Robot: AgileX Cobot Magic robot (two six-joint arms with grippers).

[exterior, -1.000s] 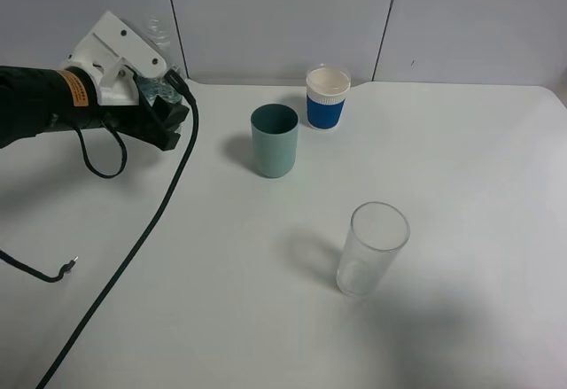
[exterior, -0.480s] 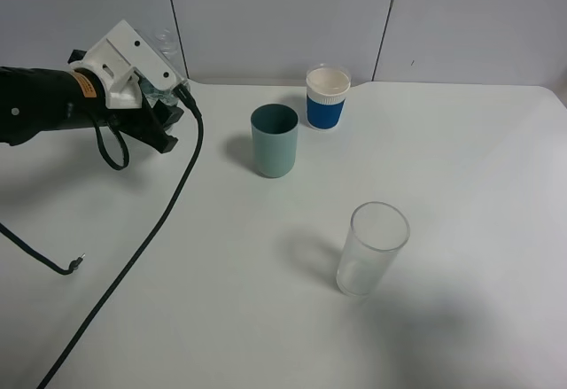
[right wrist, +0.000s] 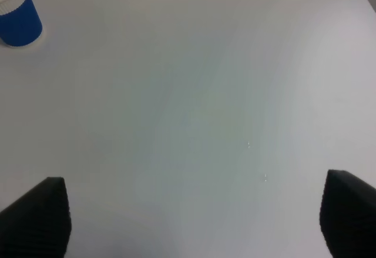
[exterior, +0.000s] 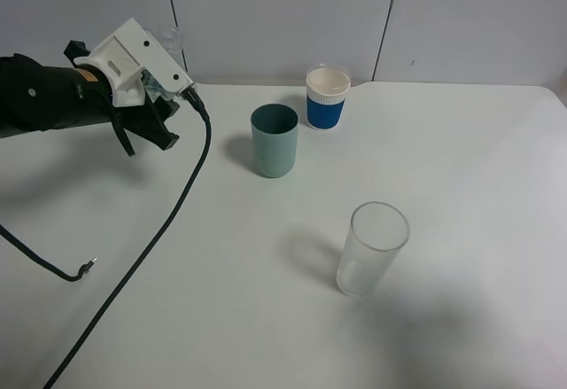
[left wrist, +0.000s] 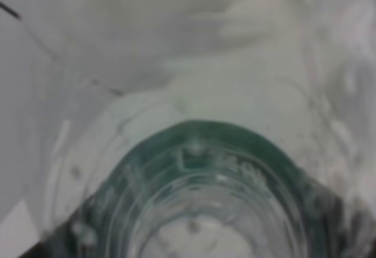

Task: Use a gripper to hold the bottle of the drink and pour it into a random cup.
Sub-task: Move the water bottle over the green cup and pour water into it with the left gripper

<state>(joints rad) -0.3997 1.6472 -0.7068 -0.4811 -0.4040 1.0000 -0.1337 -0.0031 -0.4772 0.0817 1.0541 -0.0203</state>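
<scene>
With the bottle (left wrist: 205,176) clenched in the left hand (exterior: 155,74) at the far left, well apart from the teal cup (exterior: 274,141), drink could be spilled on the surface (exterior: 461,167) if tipped early.

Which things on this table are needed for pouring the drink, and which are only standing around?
Needed for the job:
- left gripper
- bottle of the drink, held in that gripper
- teal cup

Only standing around:
- white-and-blue cup
- clear glass
</scene>
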